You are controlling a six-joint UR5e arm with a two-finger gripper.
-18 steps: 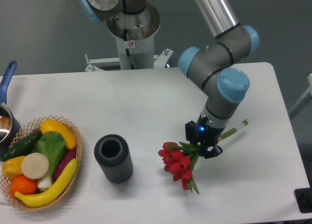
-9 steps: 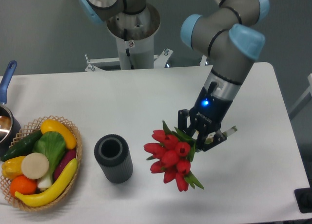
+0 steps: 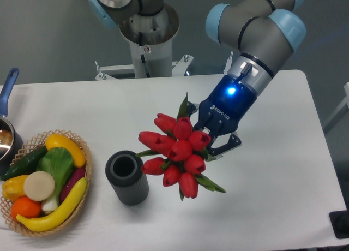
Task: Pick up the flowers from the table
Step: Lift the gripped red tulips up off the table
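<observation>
The flowers [image 3: 175, 153], a bunch of red tulips with green leaves, hang in the air above the white table [image 3: 163, 103], their heads toward the camera and lower left. My gripper [image 3: 217, 139] is shut on their stems just behind the blooms; the stems themselves are hidden by the gripper body, which shows a blue light. The bunch hovers just right of the dark ribbed vase.
A dark grey ribbed cylinder vase [image 3: 127, 178] stands upright at centre front. A wicker basket [image 3: 82, 153] of colourful vegetables sits at the front left, with a pot with a blue handle [image 3: 6, 132] behind it. The robot base [image 3: 148, 38] stands at the table's far edge.
The gripper has risen from the tabletop with the tulips in it and shifted left toward the camera. The bunch has left the table and now looks larger.
</observation>
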